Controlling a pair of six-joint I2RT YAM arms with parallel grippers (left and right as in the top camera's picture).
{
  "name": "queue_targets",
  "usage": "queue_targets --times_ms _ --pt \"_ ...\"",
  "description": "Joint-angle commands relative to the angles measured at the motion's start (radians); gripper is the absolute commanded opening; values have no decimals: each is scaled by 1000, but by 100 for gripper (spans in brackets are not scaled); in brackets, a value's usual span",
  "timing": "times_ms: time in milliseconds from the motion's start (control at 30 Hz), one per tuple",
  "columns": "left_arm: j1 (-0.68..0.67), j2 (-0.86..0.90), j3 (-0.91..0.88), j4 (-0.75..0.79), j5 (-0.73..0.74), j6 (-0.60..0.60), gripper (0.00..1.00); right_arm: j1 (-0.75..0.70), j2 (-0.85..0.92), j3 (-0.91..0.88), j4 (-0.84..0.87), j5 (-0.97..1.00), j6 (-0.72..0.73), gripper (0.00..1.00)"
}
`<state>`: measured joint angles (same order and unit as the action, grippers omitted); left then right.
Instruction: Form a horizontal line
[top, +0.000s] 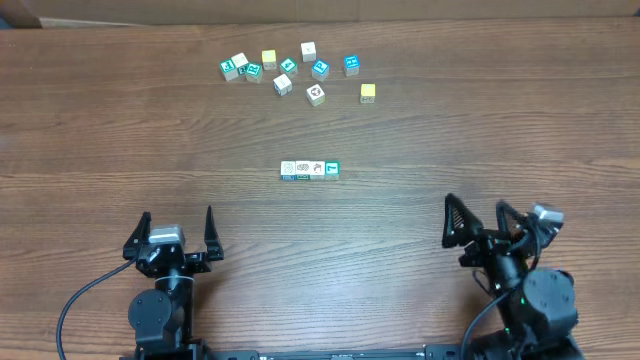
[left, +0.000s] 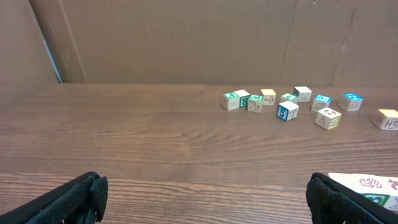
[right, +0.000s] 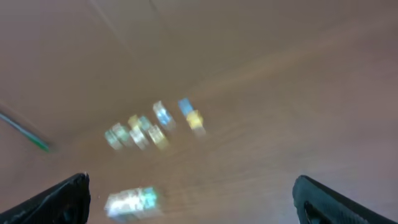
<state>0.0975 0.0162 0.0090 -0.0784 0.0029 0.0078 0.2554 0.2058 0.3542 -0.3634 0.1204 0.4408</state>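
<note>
Firstly, left gripper (top: 177, 214): at the front-left of the table, jaws spread as wide as they go, nothing between them, well short of every cube.
Left fingers (left: 71, 200): in the left wrist view, two dark padded tips at the lower corners with bare wood between them.
Table (top: 90, 120): brown wood grain across the whole overhead view.
Cardboard wall (left: 186, 37): stands behind the table's far edge in the left wrist view.
Loose cubes (top: 288, 70): a scattered cluster at the far side, some touching and some apart, with white, teal and yellow faces.
Horizontal line (top: 310, 170): four tiny cubes in a straight row near the table's middle, edge to edge, running left to right, well apart from the cluster beyond it and from both grippers.
Row make-up: three white-topped picture cubes with green-teal sides, then a teal cube (top: 332, 169) at the right end.
Yellow cube (top: 367, 93): rightmost of the loose ones, sitting alone.
Right gripper (top: 476, 206): at the front-right, turned slightly at an angle, jaws fully parted and empty.
Right wrist view: blurred; dark finger tips at both lower corners, the row a pale smear at lower left, the cluster a smear above it.
</note>
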Motion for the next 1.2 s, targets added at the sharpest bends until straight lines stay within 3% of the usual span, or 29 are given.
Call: queue_targets --times_ms 0,200,467,1167 --pt "0 3 -3 0 -11 23 100 -18 -47 -75 103 10 -3 100" --pt "0 3 -3 0 -11 23 100 -60 -126 -139 124 11 -3 100" --pt "0 3 -3 0 -11 23 100 -69 -203 -276 340 11 -3 100" --pt "0 3 -3 0 -11 23 100 -74 -203 -346 362 10 -3 100"
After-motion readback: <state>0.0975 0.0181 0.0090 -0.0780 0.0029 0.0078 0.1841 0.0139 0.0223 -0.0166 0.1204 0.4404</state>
